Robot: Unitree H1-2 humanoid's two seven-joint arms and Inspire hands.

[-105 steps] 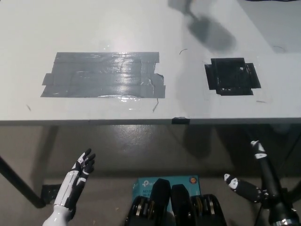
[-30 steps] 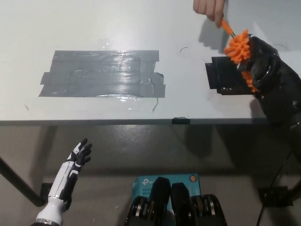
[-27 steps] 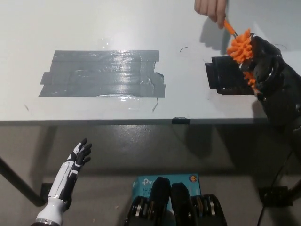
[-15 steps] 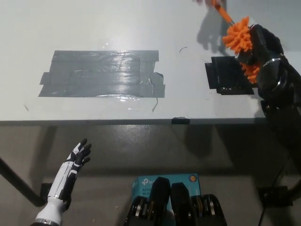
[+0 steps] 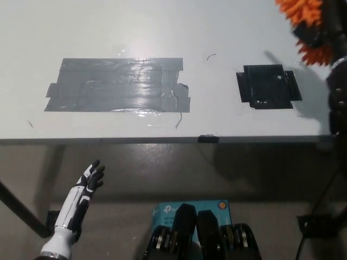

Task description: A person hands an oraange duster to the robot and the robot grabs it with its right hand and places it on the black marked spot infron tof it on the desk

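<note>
The orange duster (image 5: 302, 10) sits at the top right corner of the head view, its bristles showing above and below my black right hand (image 5: 324, 31). That hand is shut on it and is partly cut off by the picture's edge. Hand and duster are raised over the desk, beyond and to the right of the black marked spot (image 5: 268, 86), which lies uncovered on the white desk (image 5: 217, 32). My white left hand (image 5: 87, 187) rests open below the desk's front edge at the lower left.
A large patch of grey tape (image 5: 119, 85) lies on the desk's left half. The desk's front edge (image 5: 162, 140) runs across the middle of the picture, with floor below it. My right forearm (image 5: 339, 97) hangs along the right edge.
My right hand has lifted the duster up and to the right, off the black spot's edge. The person's hand has left the picture. My left hand has not moved.
</note>
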